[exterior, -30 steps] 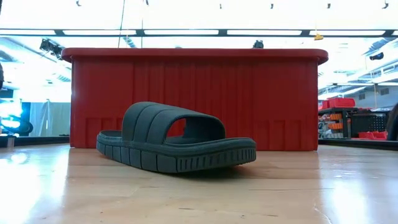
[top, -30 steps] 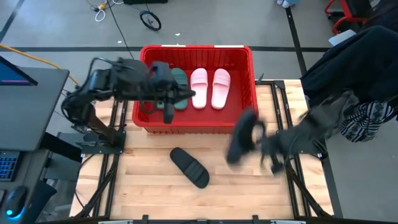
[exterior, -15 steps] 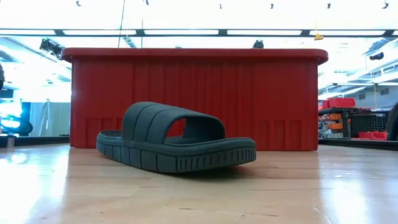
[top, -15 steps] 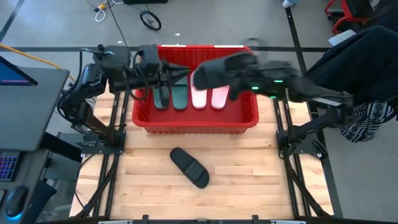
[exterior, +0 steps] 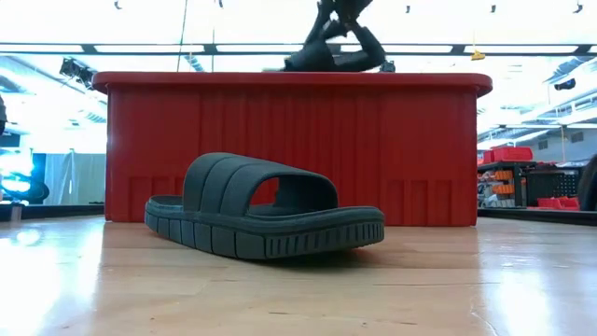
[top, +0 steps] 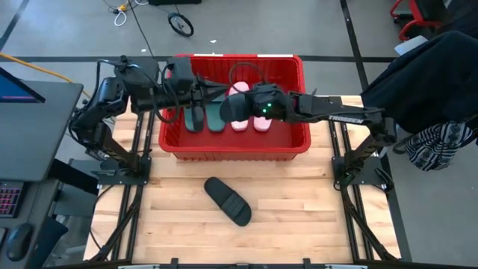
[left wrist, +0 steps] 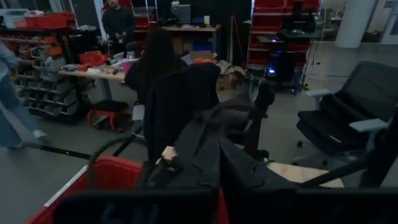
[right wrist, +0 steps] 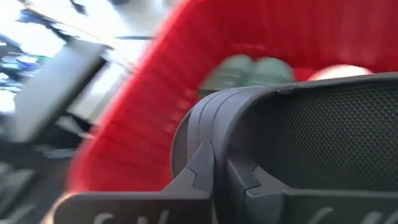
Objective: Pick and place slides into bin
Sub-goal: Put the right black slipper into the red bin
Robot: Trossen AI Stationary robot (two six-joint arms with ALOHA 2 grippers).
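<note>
The red bin [top: 170,127] stands at the table's far middle. In it lie two dark green slides [top: 196,118] side by side and two pale pink slides [top: 261,122], partly hidden. My right gripper [top: 246,106] is shut on a black slide [top: 230,109] above the bin, over the pink pair; it also shows above the bin's rim in the low view [exterior: 322,62]. My left gripper [top: 218,88] is shut and empty over the bin's far left part, above the green slides. The other black slide [top: 228,200] lies sole down on the table in front of the bin. My right gripper holds the black slide, fingers [exterior: 326,23] pointing more sideways than down. The slide's strap [right wrist: 208,124] and footbed [right wrist: 336,137] fill the wrist view and hide the place of contact. The slide hangs roughly level, clear of the bin's rim and of the slides below.
Bare wooden table lies around the loose black slide, between the two arm mounts. A monitor and desk stand left of the table, and dark clothing hangs on a chair [top: 437,82] at the right. People and shelves show in the room beyond.
My right gripper has carried the black slide from above the table at the bin's near right corner toward the far left, over the bin. My left gripper has moved toward the far edge. The second green slide now lies in the bin beside the first.
</note>
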